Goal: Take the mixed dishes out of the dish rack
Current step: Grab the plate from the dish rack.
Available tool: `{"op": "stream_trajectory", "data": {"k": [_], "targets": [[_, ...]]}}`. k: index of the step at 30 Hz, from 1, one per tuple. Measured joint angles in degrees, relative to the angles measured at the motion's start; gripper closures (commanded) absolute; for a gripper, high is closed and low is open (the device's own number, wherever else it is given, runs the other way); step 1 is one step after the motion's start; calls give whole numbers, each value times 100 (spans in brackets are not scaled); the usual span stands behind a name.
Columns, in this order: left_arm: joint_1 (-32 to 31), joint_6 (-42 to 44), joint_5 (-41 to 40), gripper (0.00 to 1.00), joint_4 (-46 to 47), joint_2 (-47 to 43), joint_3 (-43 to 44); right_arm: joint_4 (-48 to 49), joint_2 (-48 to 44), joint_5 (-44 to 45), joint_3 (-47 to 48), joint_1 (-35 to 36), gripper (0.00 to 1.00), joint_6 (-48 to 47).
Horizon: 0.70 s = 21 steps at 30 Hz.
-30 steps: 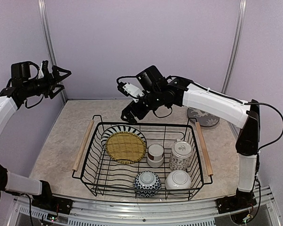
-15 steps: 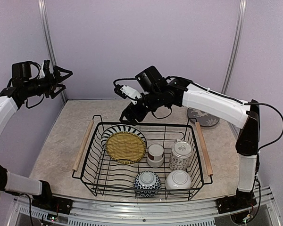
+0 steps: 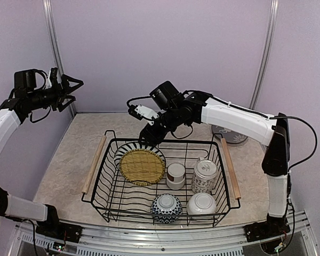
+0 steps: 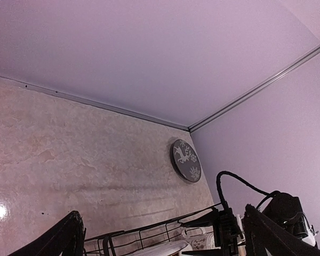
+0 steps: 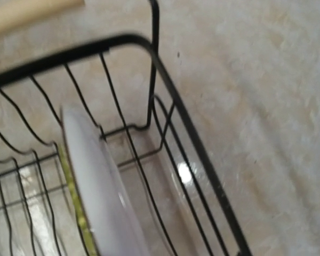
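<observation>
The dish rack [image 3: 104, 184] stands mid-table. It holds the striped plate [image 3: 129, 147] upright at the back left, with the yellow mat [image 3: 143, 166] leaning on its front. To the right are the white cup with brown band [image 3: 175, 175] and the tall patterned cup [image 3: 204, 175]. The blue-patterned bowl [image 3: 166, 207] and the white bowl [image 3: 201, 203] sit in front. My right gripper [image 3: 147, 138] hangs just over the rack's back rim behind the plate; its fingers look spread and empty. The right wrist view shows the plate's white back [image 5: 98, 181] and the rack wire [image 5: 194, 144]. My left gripper [image 3: 76, 90] is open, high at the left.
A round grey coaster with a deer pattern [image 3: 230, 133] lies at the back right by the wall, also in the left wrist view [image 4: 185, 160]. The rack's wooden handles [image 3: 93, 164] [image 3: 230, 167] run along its short sides. Walls and metal posts close the back and sides.
My right gripper has moved left and down, from above the table behind the rack to the rack's back rim by the striped plate. The left arm has barely moved.
</observation>
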Motion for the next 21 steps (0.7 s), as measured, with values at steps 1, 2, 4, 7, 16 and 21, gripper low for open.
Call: {"op": "stream_trajectory", "data": {"k": [1,2,4,7,16,21], "targets": [[0,0,-2,1,0,0,0,-37,52,2,2,0,47,-9],[-2,0,0,1,0,0,0,-79,105,7,2,0,50,-20],[-15,0,0,1,0,0,0,-136,170,37,2,0,56,-57],[-33,0,4,1,0,0,0,-181,188,76,2,0,65,-103],[-59,2,20,1,0,0,0,-229,197,76,2,7,68,-212],[-61,0,20,1,0,0,0,-251,240,98,4,13,68,-275]]}}
